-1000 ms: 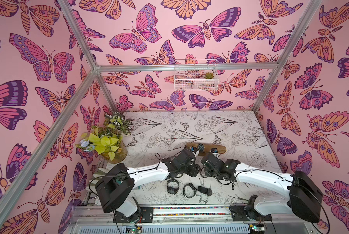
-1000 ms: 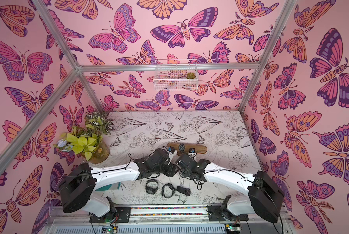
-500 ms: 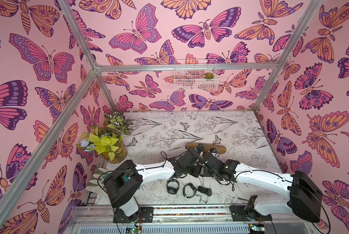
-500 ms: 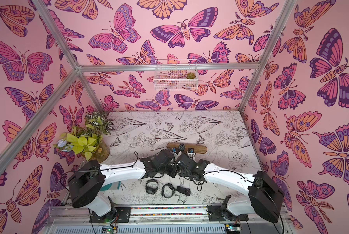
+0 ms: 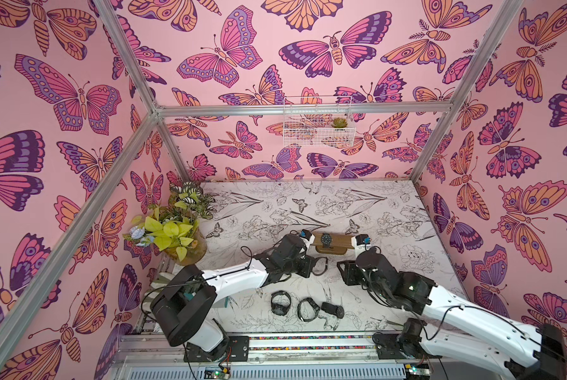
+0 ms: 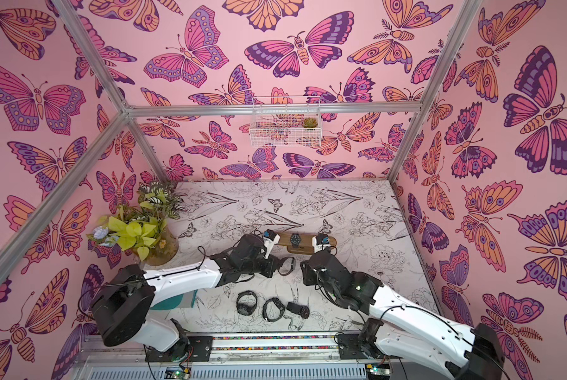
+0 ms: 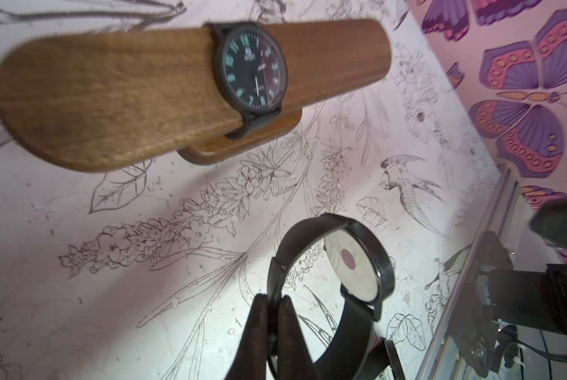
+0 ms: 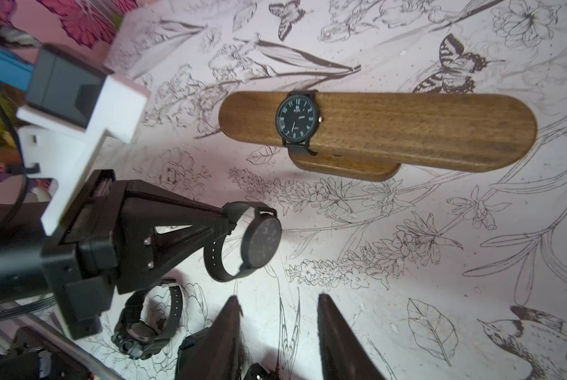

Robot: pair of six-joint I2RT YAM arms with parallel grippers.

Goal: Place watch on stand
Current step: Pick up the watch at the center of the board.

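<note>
Your left fingers (image 7: 259, 329) are pressed together on the strap of a black watch (image 7: 357, 266). They pinch the band on the side of the loop opposite the case, so the watch hangs clear of the table (image 7: 78, 263). It sits on the robot side of the stand (image 7: 111, 92), near the stand's left end and not touching it.

The stand's bar runs left to right and overhangs its base at both ends. A second watch (image 7: 250, 65) is already wrapped round the bar, nearer the left end than the right. The loop has to slide over a bar end along that long axis. Your left arm is the closer one to the left end, but the loop's opening does not look lined up with the bar yet.

Your right fingers (image 8: 229, 335) are spread and empty, on the robot side of the stand. Three spare watches (image 5: 308, 309) lie on the table well apart from the stand, toward the robot.

Beyond the stand, a wire basket (image 5: 295, 139) on the back wall holds a small succulent (image 5: 339, 122). Left of the stand, a vase (image 5: 190, 255) holds leafy plants and flowers.
</note>
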